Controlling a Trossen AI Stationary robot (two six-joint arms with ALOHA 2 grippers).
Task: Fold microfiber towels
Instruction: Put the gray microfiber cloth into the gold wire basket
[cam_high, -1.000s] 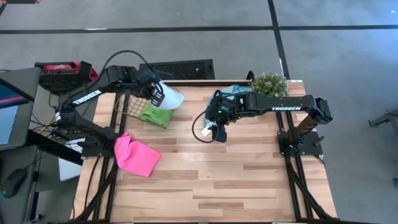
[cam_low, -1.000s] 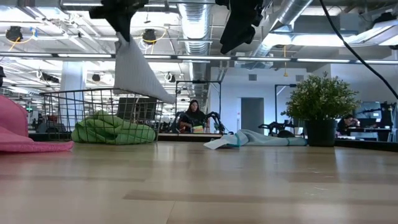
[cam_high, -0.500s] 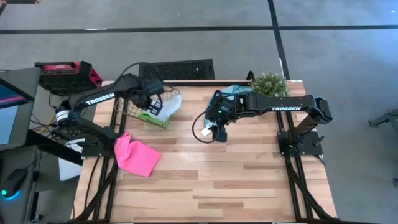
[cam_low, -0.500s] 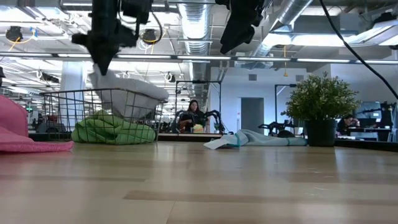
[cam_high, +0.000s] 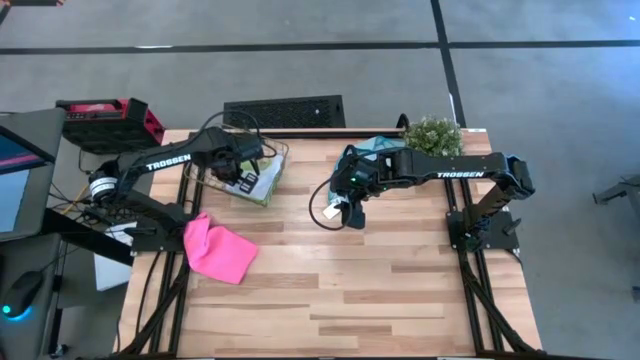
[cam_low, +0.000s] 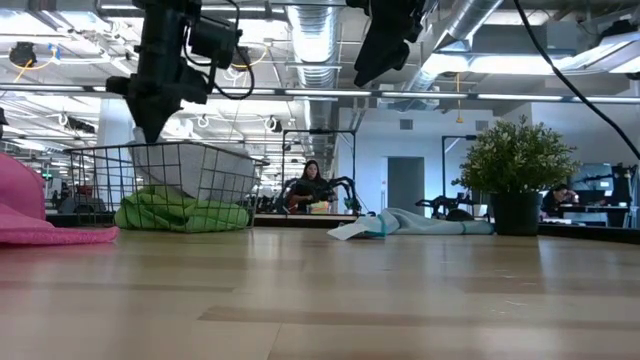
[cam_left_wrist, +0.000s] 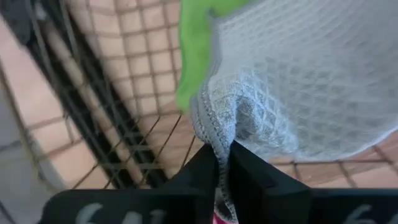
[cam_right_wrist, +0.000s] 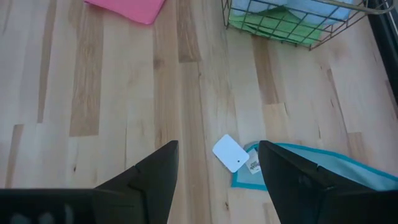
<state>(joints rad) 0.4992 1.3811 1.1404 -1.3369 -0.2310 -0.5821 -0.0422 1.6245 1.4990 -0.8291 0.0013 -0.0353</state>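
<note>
My left gripper (cam_high: 240, 176) is shut on the pale grey towel (cam_high: 264, 178) down in the wire basket (cam_high: 203, 170) at the table's far left. The green towel (cam_low: 180, 212) lies in the basket under the grey one. The pink towel (cam_high: 218, 250) lies crumpled on the table near the left edge. The teal-blue towel (cam_right_wrist: 298, 171) with its white tag (cam_right_wrist: 231, 152) lies on the table below my right gripper (cam_right_wrist: 217, 180), which is open, empty and held high (cam_low: 385, 40). My left gripper pinches a bunched edge of the grey towel (cam_left_wrist: 219, 140) between its two fingers. The fingers come from above, pointing down into the basket. The rest of the towel (cam_left_wrist: 298, 81) spreads out below them, over the green towel (cam_left_wrist: 196, 43) and the basket's wire (cam_left_wrist: 124, 124).
A small potted plant (cam_high: 433, 133) stands at the table's far right corner. A black grille tray (cam_high: 285, 110) lies past the far edge. The wooden table's middle and near half (cam_high: 350, 290) are bare.
My left gripper has gone down and a little toward the table's left, into the wire basket, still shut on the grey towel. The towel hung clear above the basket's rim a second ago; now it has sunk into the basket onto the green towel.
</note>
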